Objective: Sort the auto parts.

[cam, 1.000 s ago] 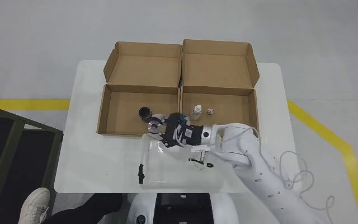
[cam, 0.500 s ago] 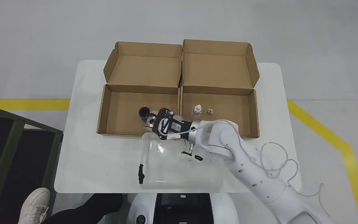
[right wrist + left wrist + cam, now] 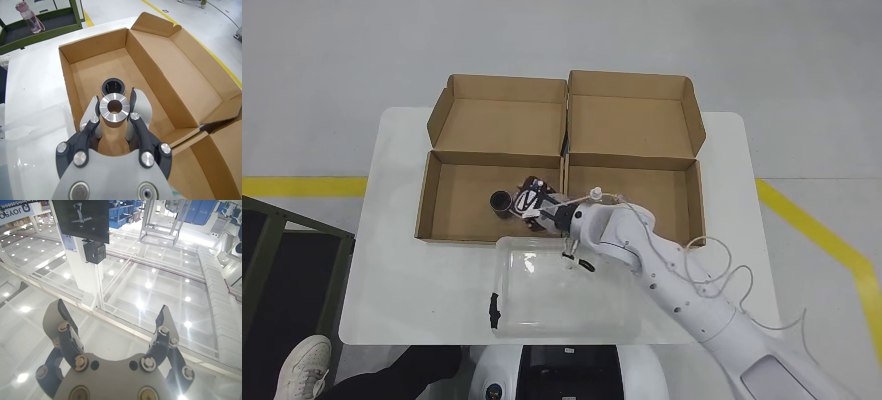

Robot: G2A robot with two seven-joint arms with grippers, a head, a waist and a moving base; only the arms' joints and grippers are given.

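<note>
Your right claw (image 3: 114,98), clamped on the shiny hollow steel cylinder (image 3: 121,108), has swung from the clear plastic bin (image 3: 542,300) over the brown cardboard box (image 3: 87,73) holding the black cylindrical bearing (image 3: 103,87); release seems next; left claw (image 3: 112,305) stands apart.

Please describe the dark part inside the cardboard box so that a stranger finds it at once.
Of two open brown cardboard boxes on the white table, take the left-hand box in the top view. On its floor rests a short black hollow cylinder. Unlike the shiny silver metal ring near it, held by the fingers of the right gripper, it is dark and lies free.
</note>
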